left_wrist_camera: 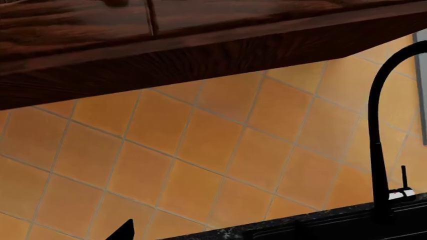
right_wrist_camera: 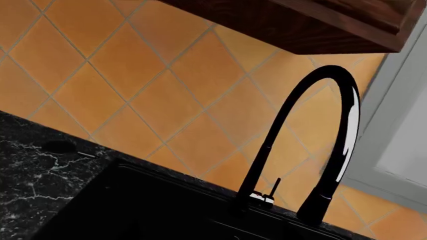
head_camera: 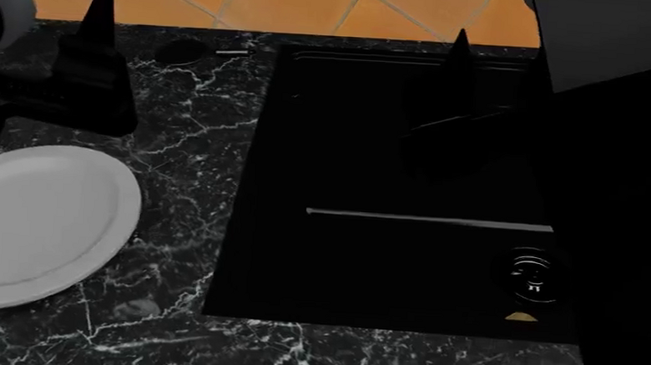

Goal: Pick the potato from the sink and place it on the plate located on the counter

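White plate (head_camera: 45,226) rests on the marble counter (head_camera: 193,150) beside the sink (head_camera: 411,262); possibly the potato (head_camera: 521,317) near the drain (head_camera: 530,273); neither claw's opening can be made out.

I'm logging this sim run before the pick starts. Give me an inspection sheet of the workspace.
Surface: black marble counter, white veins.
Job's things: white plate on counter, left of sink; potato barely visible as a tan sliver near the drain.
Clutter: dark round object with a short silver handle on counter, by the sink's back left corner.
End effectors: left end effector above counter; right end effector over sink; open or shut unclear.
Cables: nothing seen.
Surroundings: orange tiled wall, black faucet, dark wood cabinet.
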Controlling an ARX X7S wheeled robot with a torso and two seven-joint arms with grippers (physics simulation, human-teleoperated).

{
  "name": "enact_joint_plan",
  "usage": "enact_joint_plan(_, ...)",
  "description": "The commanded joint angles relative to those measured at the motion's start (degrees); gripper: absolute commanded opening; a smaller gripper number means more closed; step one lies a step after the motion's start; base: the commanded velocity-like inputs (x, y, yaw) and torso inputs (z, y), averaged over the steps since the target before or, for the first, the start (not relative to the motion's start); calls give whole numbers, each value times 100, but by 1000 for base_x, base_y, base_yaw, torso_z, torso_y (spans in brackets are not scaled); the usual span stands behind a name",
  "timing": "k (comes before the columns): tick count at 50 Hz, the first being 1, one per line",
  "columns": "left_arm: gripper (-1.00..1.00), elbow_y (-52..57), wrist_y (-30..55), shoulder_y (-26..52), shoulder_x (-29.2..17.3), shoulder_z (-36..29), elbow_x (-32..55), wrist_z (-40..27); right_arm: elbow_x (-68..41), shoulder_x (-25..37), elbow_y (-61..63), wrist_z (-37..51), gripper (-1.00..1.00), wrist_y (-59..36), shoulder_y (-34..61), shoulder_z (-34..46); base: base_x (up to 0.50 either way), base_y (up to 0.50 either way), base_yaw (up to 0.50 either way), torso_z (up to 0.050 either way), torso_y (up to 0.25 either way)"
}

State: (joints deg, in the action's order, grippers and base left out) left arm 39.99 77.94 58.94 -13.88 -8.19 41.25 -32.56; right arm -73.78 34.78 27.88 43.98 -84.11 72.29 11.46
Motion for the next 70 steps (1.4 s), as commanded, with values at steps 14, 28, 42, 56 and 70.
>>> enact_joint_plan(14, 100, -217, -311, 17, -161, -292, -114, 6, -49, 125, -149, 19, 100, 249, 34, 318, 176, 67, 0, 0, 0)
enact_joint_plan(28, 100, -322, -468, -1, -229, -383, -165, 13, -7, 153, -263, -7, 100, 353, 76, 466, 138, -68, 0, 0, 0)
enact_joint_plan(42, 100, -379, -505, -71, -265, -329, -71, 42, -370, 145, -753, 249, 100, 103, -24, 527, 54, -26, 0, 0, 1)
enact_joint_plan(56, 100, -240, -389, 4, -332, -411, -45, -71, -665, 262, -838, 392, 100, 116, -80, 547, 0, 0, 0, 0, -114)
enact_joint_plan(70, 100, -194, -306, 27, -302, -390, 65, -136, -862, 379, -841, 509, 100, 164, -76, 596, -2, 0, 0, 0, -214)
